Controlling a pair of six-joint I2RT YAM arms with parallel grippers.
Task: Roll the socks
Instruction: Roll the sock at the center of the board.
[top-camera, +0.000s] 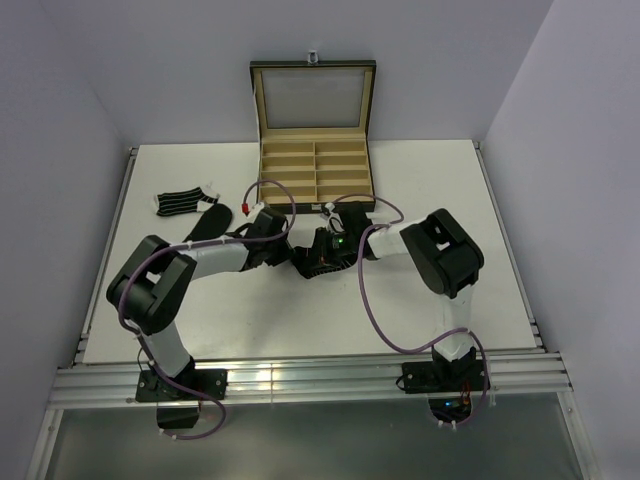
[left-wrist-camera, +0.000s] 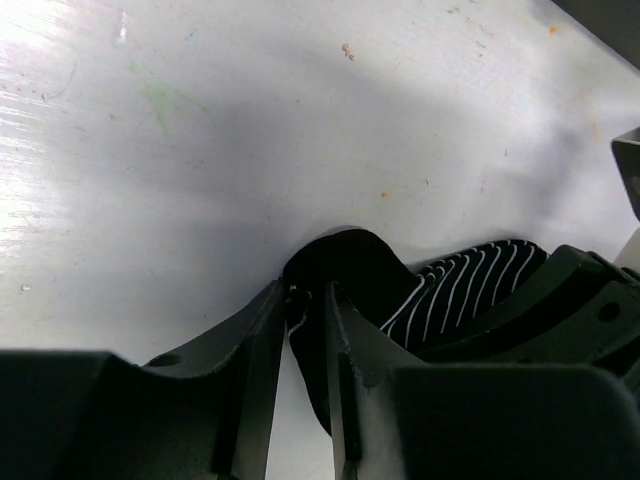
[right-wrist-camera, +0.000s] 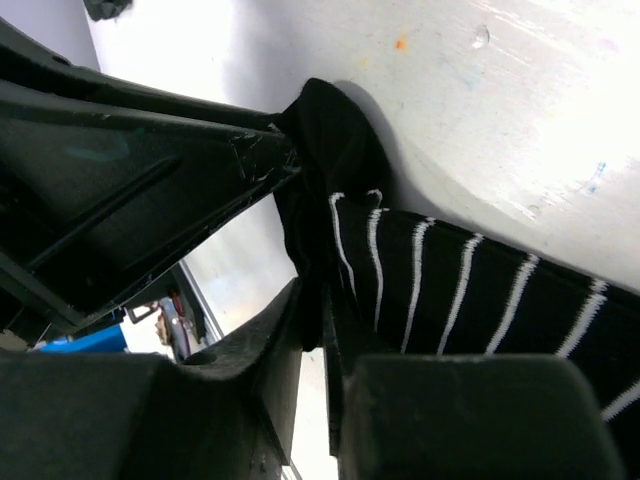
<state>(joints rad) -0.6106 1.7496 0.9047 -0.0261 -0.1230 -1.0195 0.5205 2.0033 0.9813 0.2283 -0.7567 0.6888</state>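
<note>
A black sock with thin white stripes (top-camera: 314, 264) lies bunched at the table's middle, between my two grippers. My left gripper (left-wrist-camera: 308, 296) has its jaws close together, with the sock's plain black end (left-wrist-camera: 350, 262) pinched between them. The striped part (left-wrist-camera: 470, 282) runs off to the right. My right gripper (right-wrist-camera: 316, 292) grips the same sock (right-wrist-camera: 470, 290) at its dark folded edge, with fabric filling the narrow gap between its jaws. The left gripper's fingers (right-wrist-camera: 262, 152) meet that fold from the upper left. Another striped sock (top-camera: 180, 203) and a plain black sock (top-camera: 207, 222) lie flat at the left.
A black compartmented box with tan lining (top-camera: 314, 170) stands open at the back centre, just behind the grippers. Both forearms and their purple cables (top-camera: 372, 300) crowd the middle. The white table (top-camera: 460, 200) ends in rails at left, right and front.
</note>
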